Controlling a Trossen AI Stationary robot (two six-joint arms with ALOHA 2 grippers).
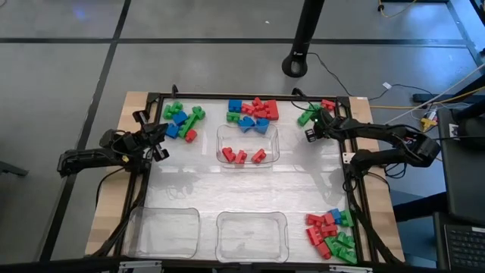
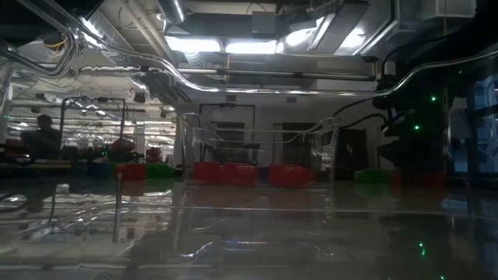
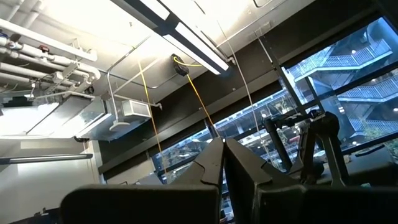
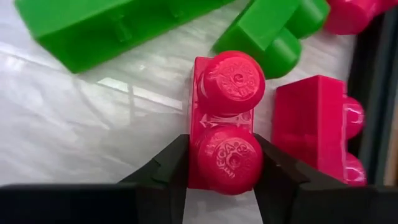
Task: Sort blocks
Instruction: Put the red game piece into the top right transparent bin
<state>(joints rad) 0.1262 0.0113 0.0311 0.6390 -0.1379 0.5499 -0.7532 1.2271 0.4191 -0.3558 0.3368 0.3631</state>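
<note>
My right gripper [image 1: 311, 130] is at the table's far right, shut on a red two-stud block [image 4: 225, 118]. Beside it lie two green blocks [image 4: 112, 25] and another red block [image 4: 311, 124]. My left gripper [image 1: 159, 144] is shut and held up near the far-left pile of green, blue and red blocks [image 1: 182, 121]. In its wrist view the fingers [image 3: 222, 146] meet and point at the ceiling. A clear tray [image 1: 265, 135] holds three red blocks [image 1: 241, 155]. My right gripper pinches the red block at its nearer stud end [image 4: 227, 158], one finger [image 4: 174, 162] on each long side. The fingers come down from above at a slant, with the studs facing up at the camera. Whether the block rests on the table, I cannot tell.
More blocks lie at the far middle [image 1: 254, 114] and the near right corner [image 1: 332, 231]. Two clear trays [image 1: 163, 231] [image 1: 251, 235] sit at the near edge. A black frame [image 1: 356, 197] runs along the table's sides. The low view shows the far tray [image 2: 257, 155].
</note>
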